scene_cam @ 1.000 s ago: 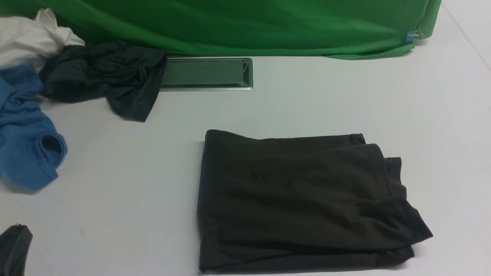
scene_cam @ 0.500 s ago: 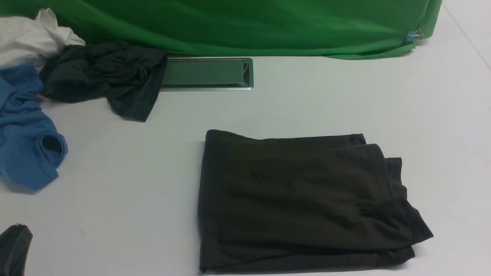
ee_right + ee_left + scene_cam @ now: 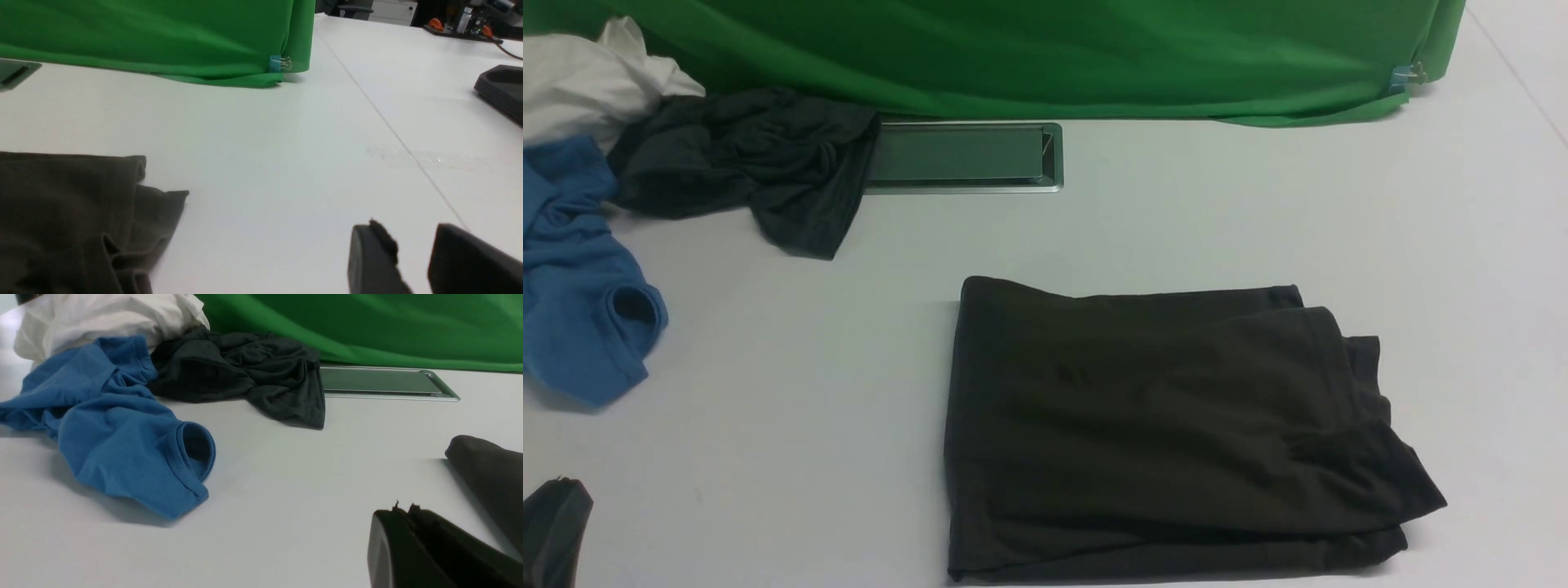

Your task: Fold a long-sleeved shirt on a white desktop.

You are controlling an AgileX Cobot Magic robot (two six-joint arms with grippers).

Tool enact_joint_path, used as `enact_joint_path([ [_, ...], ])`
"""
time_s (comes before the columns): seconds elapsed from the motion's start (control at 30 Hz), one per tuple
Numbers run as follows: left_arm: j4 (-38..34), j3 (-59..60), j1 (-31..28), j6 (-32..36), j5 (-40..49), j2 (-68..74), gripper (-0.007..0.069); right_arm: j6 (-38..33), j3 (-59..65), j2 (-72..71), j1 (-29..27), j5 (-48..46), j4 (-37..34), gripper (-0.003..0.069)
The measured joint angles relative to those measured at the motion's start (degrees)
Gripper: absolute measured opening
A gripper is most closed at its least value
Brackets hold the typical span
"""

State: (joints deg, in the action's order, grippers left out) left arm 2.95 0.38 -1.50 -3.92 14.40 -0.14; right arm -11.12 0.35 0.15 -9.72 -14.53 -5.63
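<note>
I see the long-sleeved shirt (image 3: 1168, 425) lying folded in a flat dark pile on the white desktop (image 3: 1258, 212), near my side and a bit to the right. Its edges stick out unevenly on the right side. Nothing is holding it.

My left gripper (image 3: 404, 512) sits low over the bare desktop, well apart from the shirt, with its two fingers pressed together on nothing. My right gripper (image 3: 412, 237) hangs to the right of the shirt, with its fingers spread a little and nothing between them.

Far back on the left is a heap of clothes: a blue garment (image 3: 580, 302), a dark grey garment (image 3: 743, 163) and a white cloth (image 3: 588, 82). The grey one covers one end of the silver hatch (image 3: 968, 155). I cannot see anything inside the hatch. A green cloth (image 3: 1045, 49) hangs behind.
</note>
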Motion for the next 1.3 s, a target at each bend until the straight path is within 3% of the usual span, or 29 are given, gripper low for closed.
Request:
enact_joint_path([
  [1.3, 0.11, 0.00, 0.00, 0.18, 0.00, 0.00, 0.0020, 0.84, 0.00, -0.13, 0.00, 0.30, 0.00, 0.0240],
])
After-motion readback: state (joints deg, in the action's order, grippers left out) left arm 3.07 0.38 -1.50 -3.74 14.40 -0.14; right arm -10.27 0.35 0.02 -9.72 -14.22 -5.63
